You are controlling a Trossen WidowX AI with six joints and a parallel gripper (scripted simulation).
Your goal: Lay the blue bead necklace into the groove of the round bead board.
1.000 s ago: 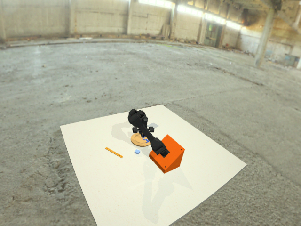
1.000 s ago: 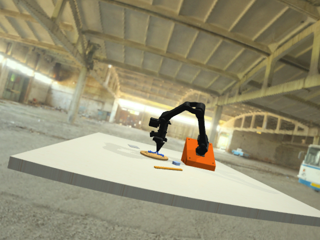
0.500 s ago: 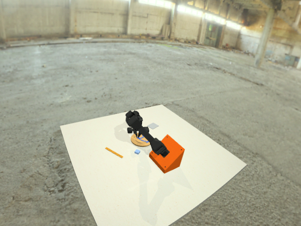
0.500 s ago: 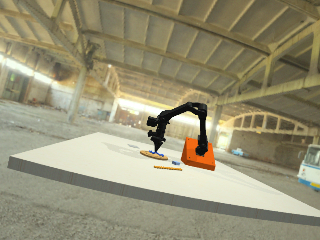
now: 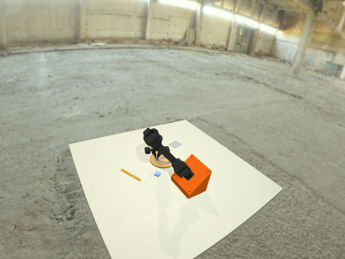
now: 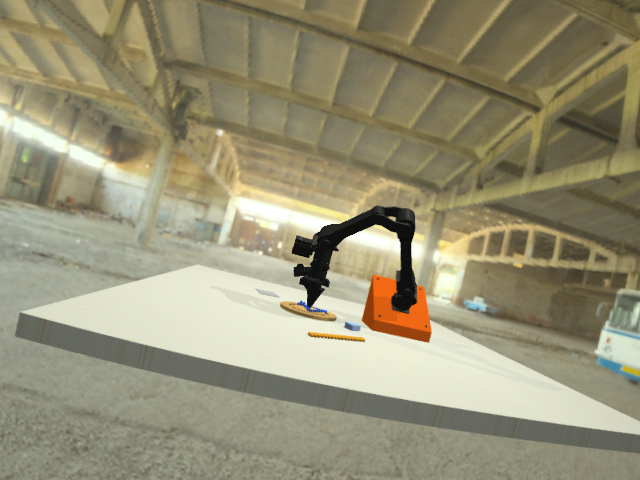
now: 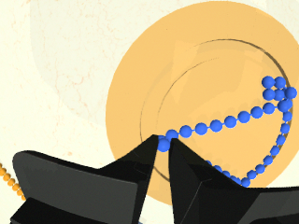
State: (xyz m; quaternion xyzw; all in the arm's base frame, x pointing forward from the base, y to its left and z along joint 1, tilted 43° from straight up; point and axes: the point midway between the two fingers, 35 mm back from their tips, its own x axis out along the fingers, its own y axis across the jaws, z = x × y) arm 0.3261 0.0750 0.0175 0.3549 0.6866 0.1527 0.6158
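Note:
The round wooden bead board point(image 5: 152, 162) point(image 6: 287, 307) point(image 7: 128, 89) has a thin circular groove. My gripper point(image 5: 157, 159) point(image 6: 309, 306) point(image 7: 163, 142) is low over it, its fingertips nearly together on a bead of the blue bead necklace point(image 6: 318, 310) point(image 7: 215, 126). In the wrist view one strand runs from the tips straight across the board's inside to a small bunch at the right side of the groove. Another strand curves down from the bunch along the groove's right side, then turns back toward the fingers, which partly hide it.
A string of orange beads point(image 5: 130, 175) point(image 6: 336, 336) point(image 7: 11, 182) lies on the white table point(image 5: 111, 209) point(image 6: 206, 335). A small blue block point(image 5: 157, 174) point(image 6: 352, 326) is between the board and the orange arm base point(image 5: 196, 172) point(image 6: 382, 304). A flat grey square point(image 5: 175, 144) point(image 6: 267, 292) lies beyond the board.

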